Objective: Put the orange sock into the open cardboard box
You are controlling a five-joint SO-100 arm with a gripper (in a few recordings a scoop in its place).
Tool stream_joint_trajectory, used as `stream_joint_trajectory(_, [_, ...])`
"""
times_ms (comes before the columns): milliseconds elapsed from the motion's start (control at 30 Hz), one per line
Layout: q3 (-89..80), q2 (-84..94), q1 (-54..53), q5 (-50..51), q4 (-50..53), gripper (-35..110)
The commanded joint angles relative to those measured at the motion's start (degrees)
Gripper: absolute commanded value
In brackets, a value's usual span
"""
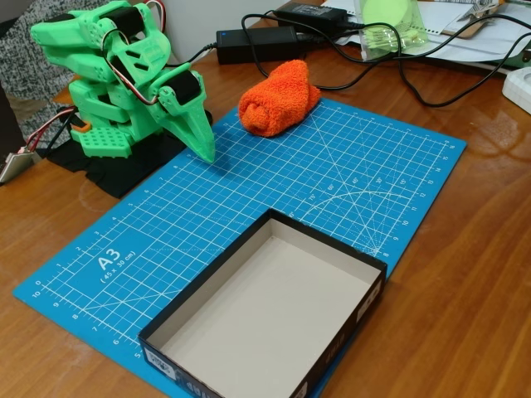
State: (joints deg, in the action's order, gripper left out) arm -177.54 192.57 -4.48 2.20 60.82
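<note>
The orange sock (279,98), plush and rolled up, lies at the far edge of the blue cutting mat (332,174). The open cardboard box (166,325), black outside and pale grey-beige inside, sits empty on the mat's near edge. My green arm is folded at the left, and its gripper (203,149) points down with its tip resting at the mat's left edge, shut with nothing in it. The sock lies a short way to the right of the gripper, apart from it.
Black power bricks (257,43) and cables (398,66) run across the wooden table behind the sock. A green translucent object (390,25) and papers lie at the back right. A white object (518,87) sits at the right edge.
</note>
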Motion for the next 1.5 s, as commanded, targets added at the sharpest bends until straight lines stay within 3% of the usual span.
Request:
stream_joint_trajectory(0, [0.4, 1.1, -1.1, 0.9, 0.2, 0])
stream_joint_trajectory(600, [0.4, 1.1, -1.7, 1.4, 0.1, 0])
stream_joint_trajectory(700, [0.4, 0.7, 0.4, -4.0, -1.5, 0])
stream_joint_trajectory(767, [2.0, -2.0, 3.2, -14.7, -4.4, 0])
stream_joint_trajectory(867, [12.9, -12.9, 4.8, -18.5, -6.2, 0])
stream_joint_trajectory(967, [26.3, -21.5, 14.5, -24.7, -2.5, 5])
stream_joint_trajectory(1233, [51.9, -30.9, 52.2, -45.1, 11.4, 16])
stream_joint_trajectory(1467, [60.9, -46.6, 70.2, -54.9, 10.3, 22])
